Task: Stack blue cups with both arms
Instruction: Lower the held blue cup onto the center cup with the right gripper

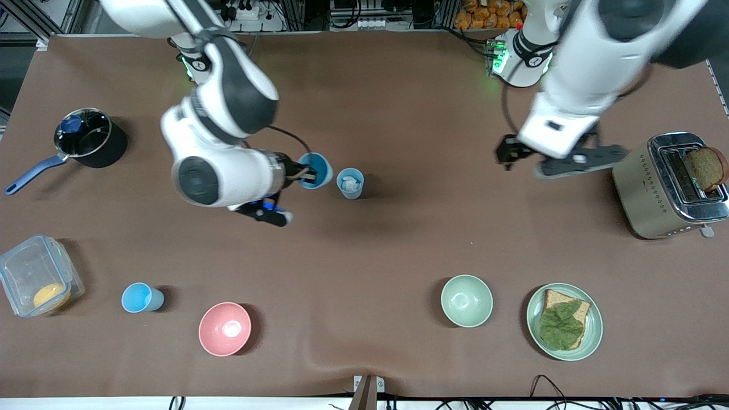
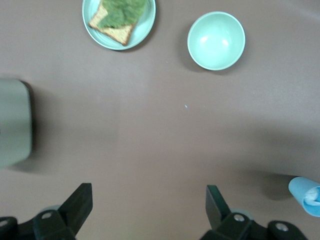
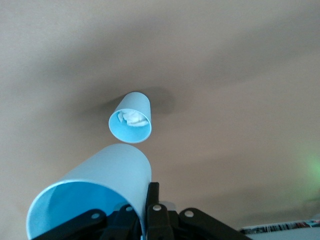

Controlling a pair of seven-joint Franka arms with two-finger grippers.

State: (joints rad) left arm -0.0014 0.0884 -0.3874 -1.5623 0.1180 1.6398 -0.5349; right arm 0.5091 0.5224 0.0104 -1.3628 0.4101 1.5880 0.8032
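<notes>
My right gripper (image 1: pixel 304 171) is shut on the rim wall of a sky-blue cup (image 1: pixel 316 169), with one finger inside and one outside, and holds it tilted (image 3: pixel 100 185). Close beside it, toward the left arm's end, a second blue cup (image 1: pixel 349 183) stands upright with a white crumpled scrap inside (image 3: pixel 131 119); it also shows in the left wrist view (image 2: pixel 306 194). A third blue cup (image 1: pixel 141 298) stands near the front camera at the right arm's end. My left gripper (image 1: pixel 569 162) is open and empty (image 2: pixel 148 200), over bare table beside the toaster.
A black pot with a blue handle (image 1: pixel 85 139) and a clear box (image 1: pixel 37 282) sit at the right arm's end. A pink bowl (image 1: pixel 224 328), a pale green bowl (image 1: pixel 466 300) and a plate of bread (image 1: pixel 564 322) lie nearest the front camera. A toaster (image 1: pixel 669 185) stands at the left arm's end.
</notes>
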